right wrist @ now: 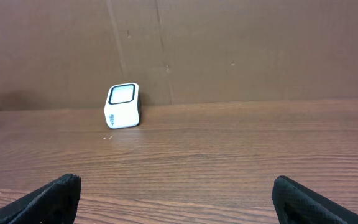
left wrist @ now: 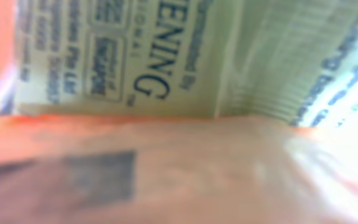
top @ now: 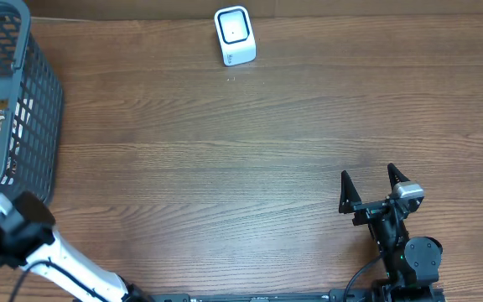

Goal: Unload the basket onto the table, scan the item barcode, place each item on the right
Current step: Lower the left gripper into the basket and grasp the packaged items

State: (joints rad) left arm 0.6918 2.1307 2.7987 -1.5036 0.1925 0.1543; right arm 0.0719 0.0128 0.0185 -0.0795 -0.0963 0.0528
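Blurry, perhaps orange packet (left wrist: 166, 174) close up, left claw's grip untellable; right claw (top: 368, 174) agape, open table (right wrist: 229, 155) toward scanner (right wrist: 122, 106).

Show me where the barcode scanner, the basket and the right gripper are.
barcode scanner (top: 235, 35), overhead view, on its front face.
basket (top: 44, 105), overhead view, on its right mesh wall.
right gripper (top: 368, 172), overhead view, midway between its open fingers.

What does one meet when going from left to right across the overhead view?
grey wire basket → white barcode scanner → right gripper, jaws open. The left arm is left out, because it overlaps the basket.
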